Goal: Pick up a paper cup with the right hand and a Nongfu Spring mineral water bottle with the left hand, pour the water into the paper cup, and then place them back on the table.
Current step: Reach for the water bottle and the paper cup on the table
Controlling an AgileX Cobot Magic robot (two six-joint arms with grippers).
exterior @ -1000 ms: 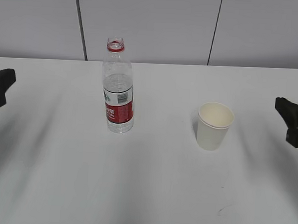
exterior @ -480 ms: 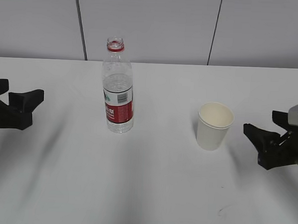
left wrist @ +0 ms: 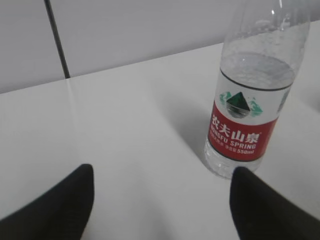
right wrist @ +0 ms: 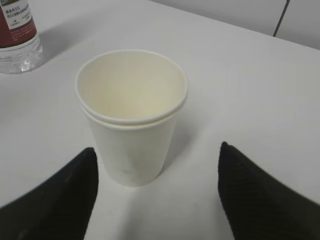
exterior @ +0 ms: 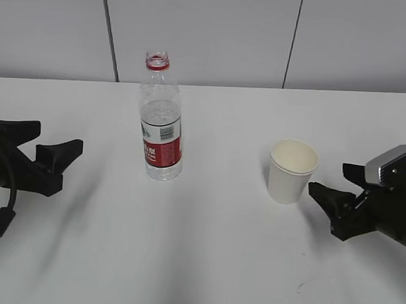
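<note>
On the far left of the white flat bench [exterior: 204, 261], the left hand's black two-finger claw [exterior: 51, 156] is spread apart, low over the surface, pointing twd the bottle, not touching. Tall clear plastic Nongfu Spring mineral water bottle [exterior: 161, 119], red neck ring, no cap, red-and-white label, stands upright left of centre, approx half full. Small cream-white paper cup [exterior: 292, 170] stands upright right of centre, empty. Right hand's black claw [exterior: 333, 193], fingers apart, sits just beside cup, not gripping.
</note>
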